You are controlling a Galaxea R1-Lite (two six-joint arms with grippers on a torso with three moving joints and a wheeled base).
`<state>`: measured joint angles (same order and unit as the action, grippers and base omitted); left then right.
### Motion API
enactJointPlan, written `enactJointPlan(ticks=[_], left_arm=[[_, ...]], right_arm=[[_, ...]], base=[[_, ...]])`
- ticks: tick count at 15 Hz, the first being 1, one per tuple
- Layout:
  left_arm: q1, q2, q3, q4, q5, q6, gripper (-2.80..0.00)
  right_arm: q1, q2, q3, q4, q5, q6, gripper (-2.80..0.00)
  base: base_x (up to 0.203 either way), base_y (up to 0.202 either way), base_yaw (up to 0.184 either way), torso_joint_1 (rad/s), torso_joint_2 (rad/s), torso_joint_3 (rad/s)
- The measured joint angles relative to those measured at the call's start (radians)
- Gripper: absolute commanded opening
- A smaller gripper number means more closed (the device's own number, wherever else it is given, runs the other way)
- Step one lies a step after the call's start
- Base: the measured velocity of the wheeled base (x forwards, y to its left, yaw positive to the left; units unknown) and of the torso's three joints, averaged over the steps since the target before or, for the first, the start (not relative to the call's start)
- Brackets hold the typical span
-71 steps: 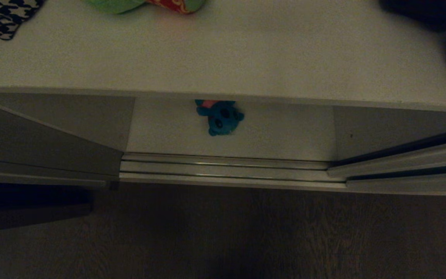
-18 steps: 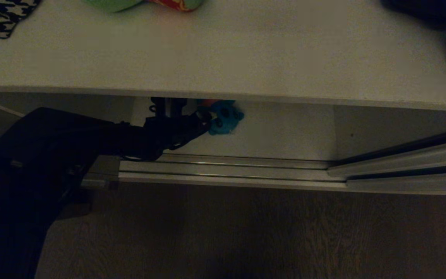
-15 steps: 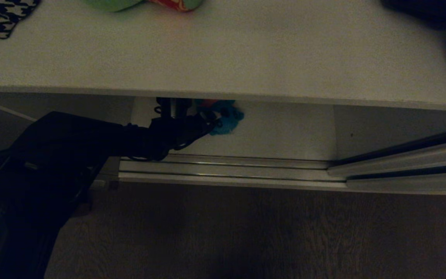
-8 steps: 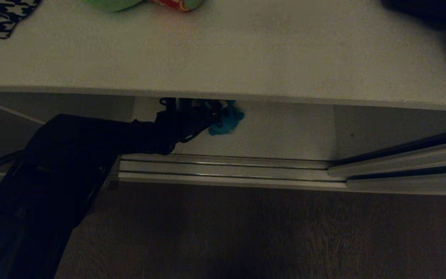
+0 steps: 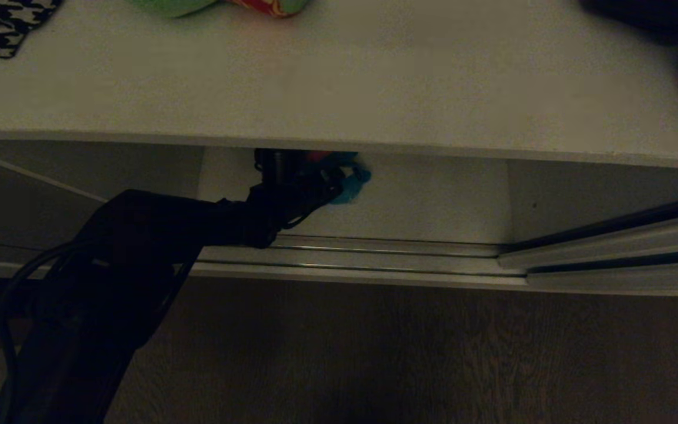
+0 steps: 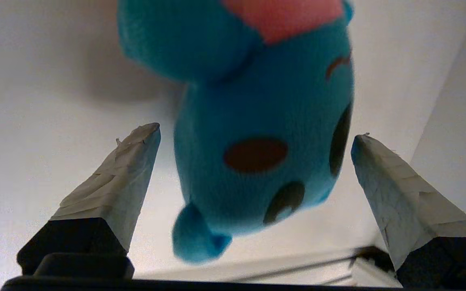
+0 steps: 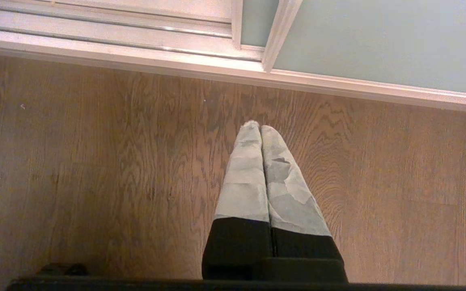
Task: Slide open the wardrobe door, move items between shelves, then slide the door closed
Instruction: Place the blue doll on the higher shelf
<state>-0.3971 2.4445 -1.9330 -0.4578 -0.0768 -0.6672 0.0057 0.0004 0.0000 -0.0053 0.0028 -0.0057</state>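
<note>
Wardrobe stands open in the middle; sliding door (image 7: 378, 44) pushed off to the right, its pale grey-green panel and slim light frame seen in the right wrist view above the floor track (image 5: 374, 259). Left arm reaches in from the lower left, under the upper shelf (image 5: 339, 88), onto the lower shelf (image 5: 433, 200). Left end effector (image 6: 255, 133) has its two taped fingers (image 6: 115, 182) spread wide, one on each side of the teal plush toy (image 6: 257, 133); a gap shows on the one side, the other fingertip is right at the toy's edge, contact cannot be told. Nothing gripped. In the head view the toy (image 5: 352, 182) lies on the lower shelf near the front edge of the shelf above, partly covered by the dark wrist. Pink patch on its front, dark eye patches facing the wrist camera. On the upper shelf, at the far edge of the head view: green plush toy with a red patch (image 5: 221, 6), a houndstooth bag (image 5: 3, 23) to the left, a black bag (image 5: 657, 17) to the right. Right end effector (image 7: 260, 129) hangs over the wooden floor (image 7: 95, 161) in front of the track, fingers pressed together, empty.
</note>
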Motion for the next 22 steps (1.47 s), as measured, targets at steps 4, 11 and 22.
enactJointPlan(ticks=[4, 11, 22], left_arm=[[-0.002, 0.033, 0.000, -0.069, 0.000, 0.047, 0.00], [-0.011, 0.108, -0.008, -0.240, 0.003, 0.157, -2.80], [-0.009, -0.003, 0.102, -0.131, 0.036, 0.162, -2.80]], right_arm=[[0.000, 0.000, 0.000, 0.000, 0.000, 0.000, -2.80], [0.000, 0.000, 0.000, 0.000, 0.000, 0.000, -2.80], [0.000, 0.000, 0.000, 0.000, 0.000, 0.000, -2.80]], base=[[0.000, 0.000, 0.000, 0.000, 0.00, 0.000], [0.000, 0.000, 0.000, 0.000, 0.00, 0.000], [0.000, 0.000, 0.000, 0.000, 0.00, 0.000]])
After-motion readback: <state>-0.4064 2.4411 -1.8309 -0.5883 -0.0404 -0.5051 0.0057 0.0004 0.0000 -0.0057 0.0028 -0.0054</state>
